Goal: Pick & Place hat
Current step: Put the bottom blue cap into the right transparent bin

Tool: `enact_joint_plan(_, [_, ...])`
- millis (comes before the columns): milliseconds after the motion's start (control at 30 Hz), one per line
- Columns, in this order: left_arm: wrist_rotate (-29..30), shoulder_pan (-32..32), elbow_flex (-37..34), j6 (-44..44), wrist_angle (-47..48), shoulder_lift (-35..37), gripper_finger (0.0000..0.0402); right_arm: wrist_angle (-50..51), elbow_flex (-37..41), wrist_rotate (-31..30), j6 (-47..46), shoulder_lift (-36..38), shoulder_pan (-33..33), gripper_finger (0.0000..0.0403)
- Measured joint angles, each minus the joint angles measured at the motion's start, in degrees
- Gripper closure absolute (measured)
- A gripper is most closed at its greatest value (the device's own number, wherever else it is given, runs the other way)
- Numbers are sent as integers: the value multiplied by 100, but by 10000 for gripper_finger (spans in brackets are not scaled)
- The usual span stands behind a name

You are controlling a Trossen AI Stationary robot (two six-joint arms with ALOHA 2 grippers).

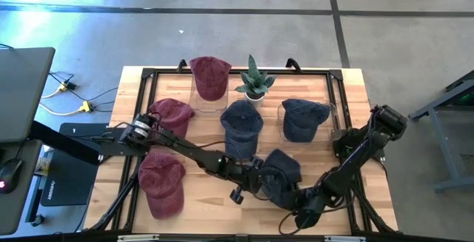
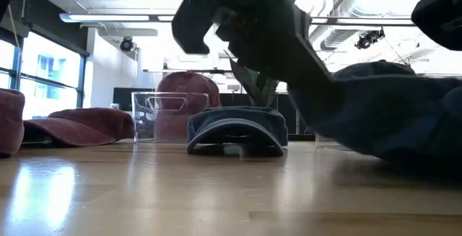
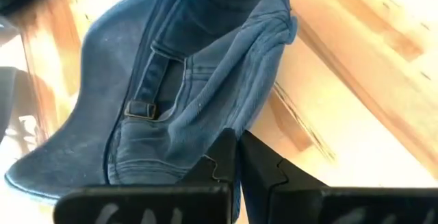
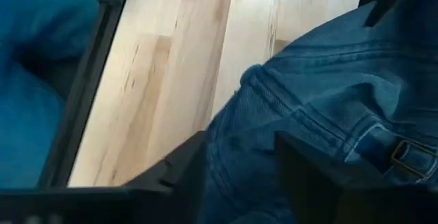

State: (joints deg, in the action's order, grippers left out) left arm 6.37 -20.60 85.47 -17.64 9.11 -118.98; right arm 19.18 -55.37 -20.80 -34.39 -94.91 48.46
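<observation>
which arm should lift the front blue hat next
Left, probably. The left gripper looks shut on the hat's back edge beside the strap of the blue hat. The right gripper is at the same hat, with denim between its fingers, but its grasp is less clear.

- The left arm is stretched from the table's left edge diagonally toward the front centre, kept low over the wood.
- The left gripper [image 1: 255, 179] is found at the front middle of the table — its dark fingers [image 3: 222, 162] are seen pressed together in the left wrist view, with denim cloth of the blue cap [image 1: 280, 174] pinched between them.
- The right arm is folded down from the right edge, its elbow raised near the rim and its forearm sloped toward the front.
- The right gripper [image 1: 307, 201] is held low at the front — its fingers [image 4: 181, 169] are spread, with a fold of that cap's cloth lying between them.
</observation>
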Motion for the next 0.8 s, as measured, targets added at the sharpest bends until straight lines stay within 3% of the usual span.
enact_joint_plan(133, [22, -4, -4, 31, 8, 0, 395, -207, -7, 0, 169, -141, 40, 183])
enact_joint_plan(300, [18, 39, -4, 176, 87, -2, 394, -126, -336, 9, -291, -564, 234, 182])
enact_joint_plan(600, [18, 35, -4, 290, 91, -2, 394, 1345, -1235, -483, -733, -1750, 331, 242])
enact_joint_plan(700, [-138, 35, -4, 280, 94, -2, 394, 1683, -1371, -596, -1137, -1907, 326, 271])
enact_joint_plan(800, [-324, 35, -4, 13, 91, -2, 394, 1993, -1423, -602, -968, -1827, 320, 318])
